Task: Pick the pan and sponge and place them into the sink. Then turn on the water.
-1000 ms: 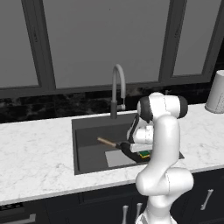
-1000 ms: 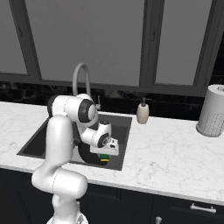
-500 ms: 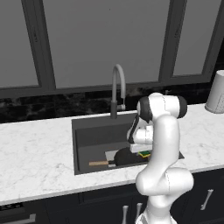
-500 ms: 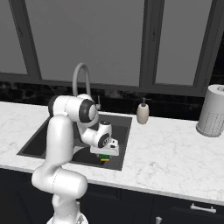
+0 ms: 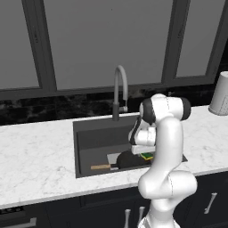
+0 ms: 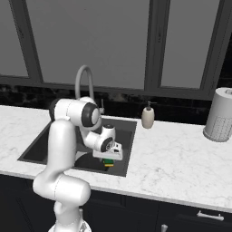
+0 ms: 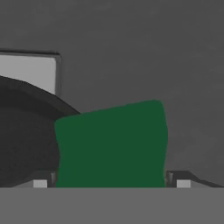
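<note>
Two light-grey fingers (image 7: pixel 40 183) of the gripper (image 7: pixel 111 183) stand wide apart, gripping the green-topped rectangular sponge (image 7: pixel 111 146) beside the round black pan (image 7: pixel 26 135) in the dark-grey sink (image 5: pixel 89 138).

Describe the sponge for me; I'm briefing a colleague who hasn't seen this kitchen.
Find the dark sink set in the white marble counter, below the arched faucet. The sponge is held in the gripper just above its floor beside the black pan. It is small and rectangular, green on top over yellow.
</note>
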